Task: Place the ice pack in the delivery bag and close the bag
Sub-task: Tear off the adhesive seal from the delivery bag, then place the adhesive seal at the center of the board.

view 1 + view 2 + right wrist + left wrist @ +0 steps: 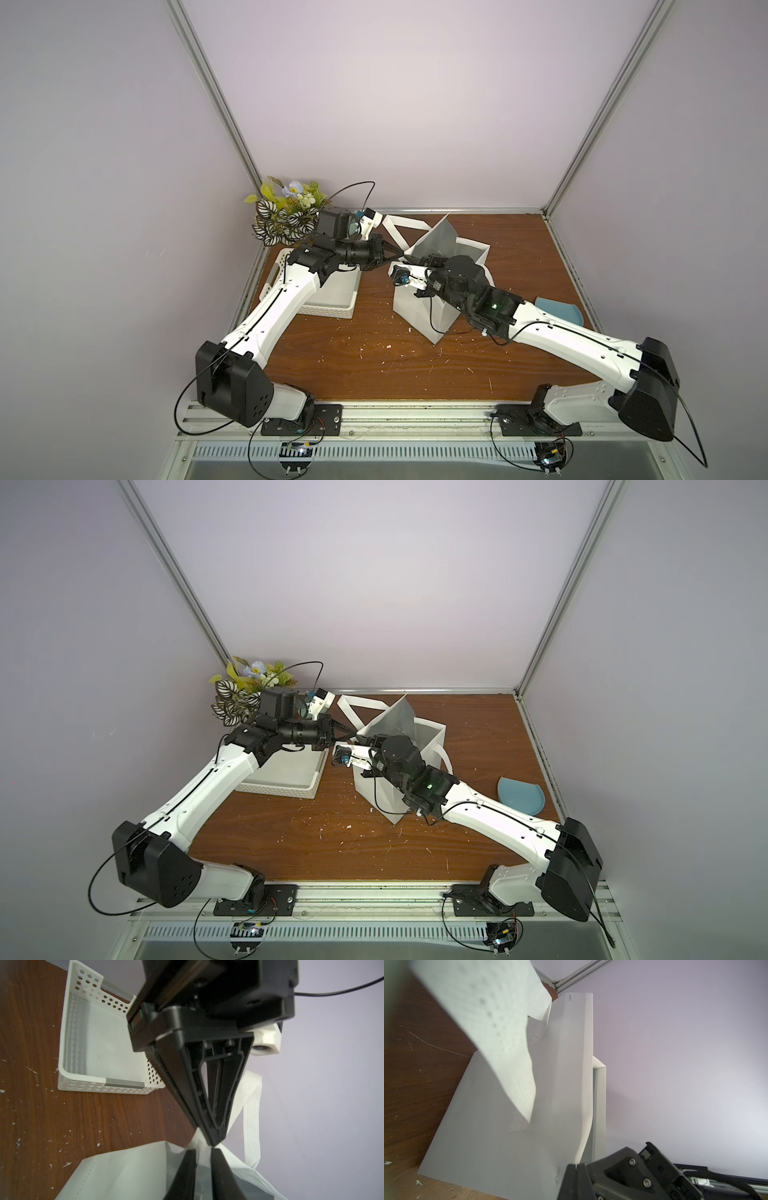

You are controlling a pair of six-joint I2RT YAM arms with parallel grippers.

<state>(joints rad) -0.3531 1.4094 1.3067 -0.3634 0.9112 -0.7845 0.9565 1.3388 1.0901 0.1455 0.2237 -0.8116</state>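
Observation:
The delivery bag (415, 307) (374, 796) stands open mid-table in both top views, its flap (440, 241) raised. My left gripper (401, 252) (577, 1165) is shut on the bag's rim at its near-left corner, pinching the white fabric. My right gripper (409, 259) (203, 1151) reaches over the bag's mouth to that same corner. Its fingers (187, 1167) stand a narrow gap apart, with the bunched rim fabric showing between them, tip to tip with the left gripper (214, 1144). The ice pack is visible in both top views.
A white perforated basket (332, 311) (68, 1076) lies left of the bag, under my left arm, nothing showing in it. The blue ice pack lies at the right edge. A plant (282, 216) fills the back-left corner. A loop handle (399, 222) trails behind the bag.

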